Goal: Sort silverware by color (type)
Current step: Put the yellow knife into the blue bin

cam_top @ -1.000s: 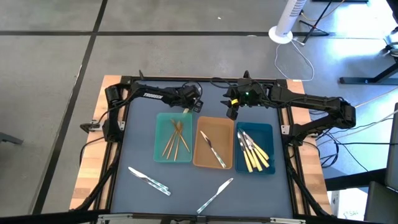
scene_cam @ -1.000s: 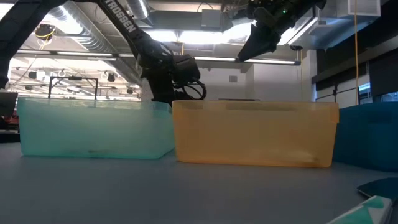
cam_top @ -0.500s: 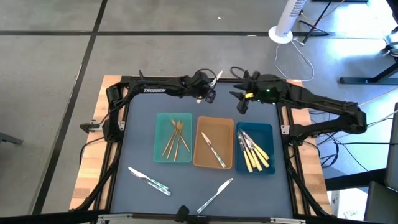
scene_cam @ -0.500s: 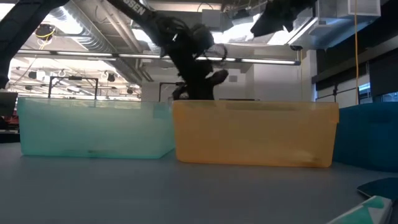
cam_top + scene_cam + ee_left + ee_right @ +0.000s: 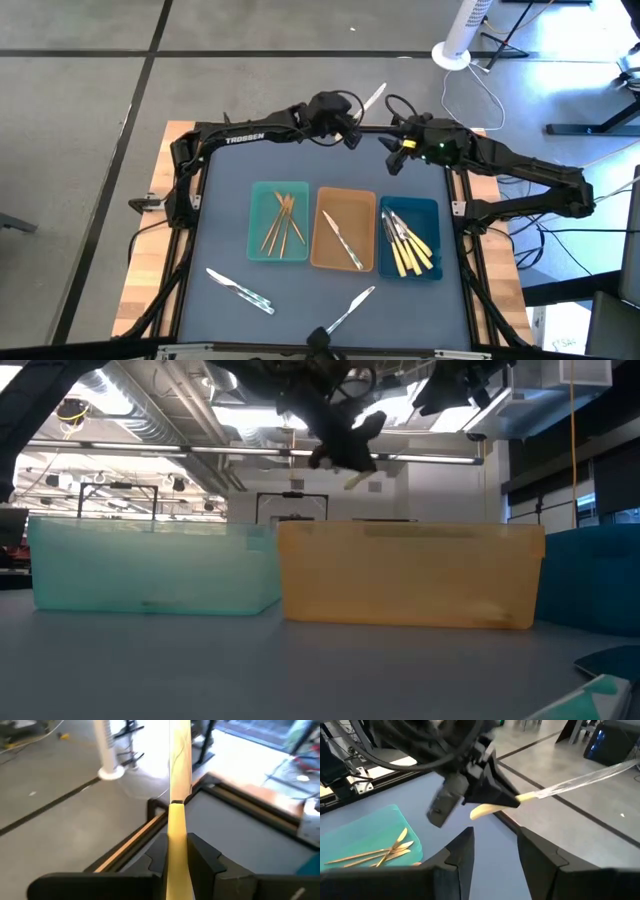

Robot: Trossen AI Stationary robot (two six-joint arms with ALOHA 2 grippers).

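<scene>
At the surface's far edge, the left gripper (image 5: 352,124) has its fingers clenched on a yellow-handled knife (image 5: 371,98), held aloft. The right gripper (image 5: 392,160) hovers beside it, fingers released.

An industrial robotics laboratory. The low view shows exposed silver ventilation ducts (image 5: 150,415) and long fluorescent ceiling lights (image 5: 285,420) over an open hall. The high view shows grey concrete floor (image 5: 80,110) with dark seam lines, a white pedestal fan (image 5: 462,35) at far right, and a wood-edged, black-framed work table (image 5: 152,265) with trailing cables.
</scene>
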